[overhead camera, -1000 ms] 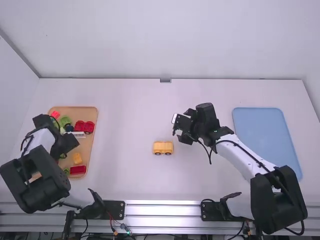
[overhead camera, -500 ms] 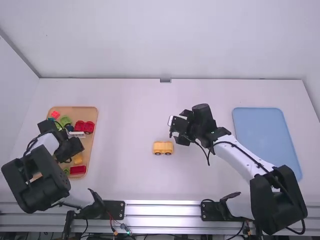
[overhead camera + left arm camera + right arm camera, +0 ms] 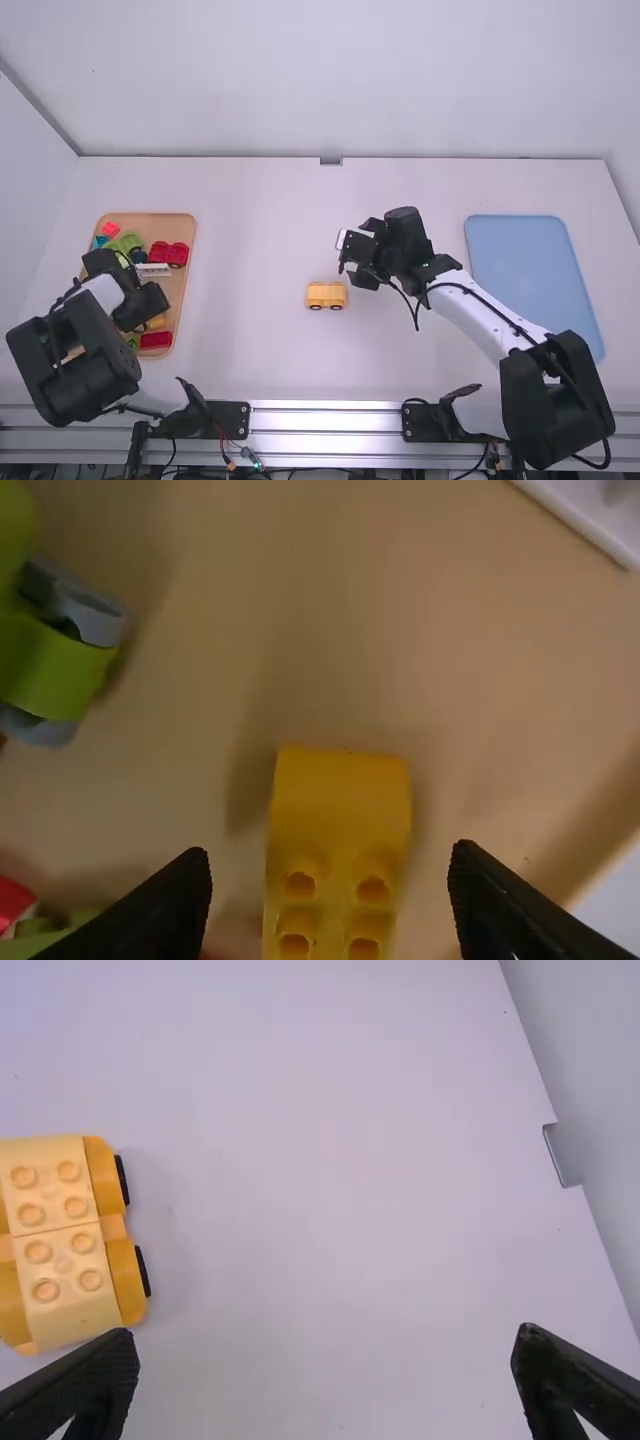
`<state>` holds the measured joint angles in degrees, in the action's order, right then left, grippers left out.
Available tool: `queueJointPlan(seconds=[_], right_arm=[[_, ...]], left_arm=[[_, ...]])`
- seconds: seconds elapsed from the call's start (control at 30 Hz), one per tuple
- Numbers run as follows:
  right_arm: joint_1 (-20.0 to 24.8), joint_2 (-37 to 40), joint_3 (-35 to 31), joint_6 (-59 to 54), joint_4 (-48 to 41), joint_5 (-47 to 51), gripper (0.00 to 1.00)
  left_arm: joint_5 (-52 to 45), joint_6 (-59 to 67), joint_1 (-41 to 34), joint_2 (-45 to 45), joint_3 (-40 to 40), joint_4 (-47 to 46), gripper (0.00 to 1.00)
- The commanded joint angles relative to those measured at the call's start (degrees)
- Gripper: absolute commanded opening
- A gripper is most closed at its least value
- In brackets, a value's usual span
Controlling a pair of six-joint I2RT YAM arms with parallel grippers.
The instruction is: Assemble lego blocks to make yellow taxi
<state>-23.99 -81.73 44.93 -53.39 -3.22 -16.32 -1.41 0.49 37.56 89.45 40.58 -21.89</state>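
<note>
My left gripper [image 3: 145, 308] is spread wide and holds nothing, its arm bent low over the tray [image 3: 160, 226], with the yellow block [image 3: 342, 805] lying between my fingers' line, touching neither, while my right gripper [image 3: 350, 262], also spread, hangs near the yellow car [image 3: 326, 294].

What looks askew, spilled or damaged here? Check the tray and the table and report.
Nothing stands out. The yellow car stands upright on its wheels, studs up. The yellow block in the wooden tray shows no visible damage, and the blue mat lies flat.
</note>
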Motion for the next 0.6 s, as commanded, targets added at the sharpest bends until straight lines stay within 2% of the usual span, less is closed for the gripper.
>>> queueJointPlan(seconds=[0.0,0.33,0.4,0.43,0.57], right_arm=[[-0.07,0.85,0.92,0.61,-0.22,-0.24,0.99],[-0.07,0.85,0.92,1.05,-0.20,-0.31,0.99],[-0.07,0.85,0.92,1.05,-0.20,-0.31,0.98],[-0.07,0.85,0.92,1.05,-0.20,-0.31,0.98],[-0.07,0.85,0.92,1.05,-0.20,-0.31,0.99]], left_arm=[[0.83,-0.24,-0.02,-0.28,-0.90,0.39,0.61],[0.04,-0.15,-0.04,-0.11,-2.51,2.71,0.53],[-0.96,0.39,-0.20,0.66,-2.43,3.08,0.46],[-0.96,0.39,-0.20,0.66,-2.43,3.08,0.46],[-0.63,0.37,-0.35,2.89,-0.81,1.73,0.30]])
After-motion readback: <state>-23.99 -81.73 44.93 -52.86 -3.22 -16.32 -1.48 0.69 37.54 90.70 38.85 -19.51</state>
